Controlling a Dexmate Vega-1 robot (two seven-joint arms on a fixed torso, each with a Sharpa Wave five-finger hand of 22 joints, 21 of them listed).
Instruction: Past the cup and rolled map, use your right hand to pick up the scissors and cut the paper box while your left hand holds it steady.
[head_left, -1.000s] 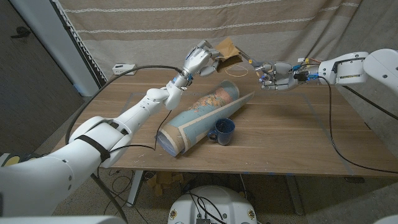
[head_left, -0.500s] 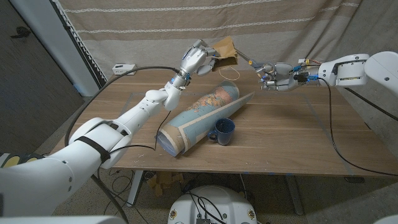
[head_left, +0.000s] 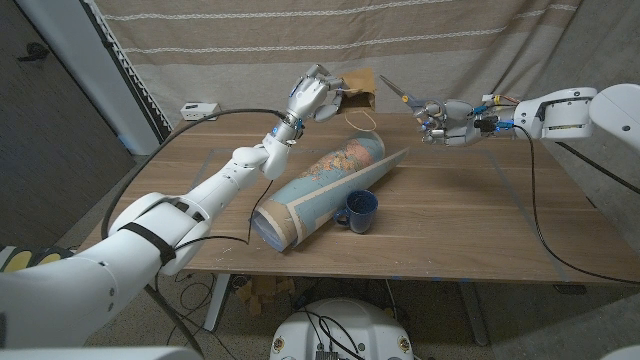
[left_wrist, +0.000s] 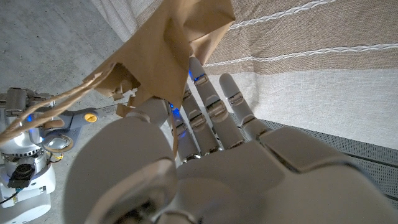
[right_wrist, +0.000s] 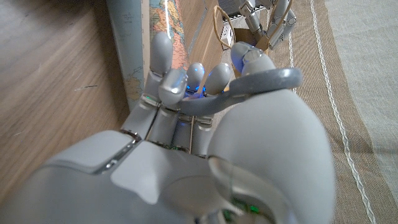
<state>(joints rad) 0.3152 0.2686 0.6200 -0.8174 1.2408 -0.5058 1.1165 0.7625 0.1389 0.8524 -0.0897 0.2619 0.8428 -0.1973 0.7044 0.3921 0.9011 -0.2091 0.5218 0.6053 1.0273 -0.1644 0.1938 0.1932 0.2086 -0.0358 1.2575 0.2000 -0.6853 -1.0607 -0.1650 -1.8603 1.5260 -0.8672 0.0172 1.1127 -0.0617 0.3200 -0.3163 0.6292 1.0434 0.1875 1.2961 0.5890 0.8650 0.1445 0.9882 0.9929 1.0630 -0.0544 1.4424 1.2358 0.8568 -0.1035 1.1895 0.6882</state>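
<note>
**Above the far edge of the table: box held aloft, scissors in hand, blades clear of the paper**

Above the table's far side, the right hand (head_left: 446, 122) grips the scissors (head_left: 402, 97); its fingers are curled through the grey handle loops, as the right wrist view confirms, and the thin metal blades point toward the paper box (head_left: 360, 84). A small gap separates the blade tips from the box in the head view. Compared with one second ago, the right hand has barely moved, and the blades are now clear of the box edge they then appeared to meet.

The left hand (head_left: 316, 96) holds the box in the air, fingers closed around its creased brown paper; in the left wrist view the crumpled, folded paper fans out past the fingertips (left_wrist: 211, 93). The box has shifted a little since the earlier frame, its flat face now turned more toward the scissors.

Below, on the wooden table (head_left: 480, 215), lies the rolled map (head_left: 325, 185), a long printed tube with a pale loose edge. A dark blue glazed cup (head_left: 358, 211) stands just beside it. A tan string loop (head_left: 362, 115) hangs from the box near the map's far end.
</note>
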